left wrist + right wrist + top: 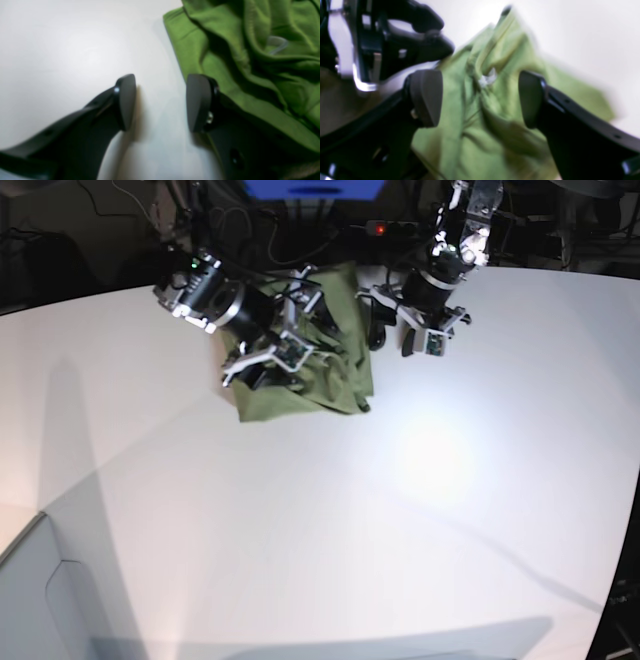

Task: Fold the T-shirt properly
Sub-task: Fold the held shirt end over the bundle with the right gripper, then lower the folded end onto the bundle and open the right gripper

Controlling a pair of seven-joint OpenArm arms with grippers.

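Base view shows the T-shirt crumpled on the table toward 12 o'clock, its long axis running roughly from 12 to 6. Right gripper leans in high over the cloth from 10 o'clock, jaws spread with fabric and the tag between them, nothing pinched. Left gripper hovers at the shirt's 3 o'clock edge, jaws spread over bare table.

white table; crumpled t-shirt on it
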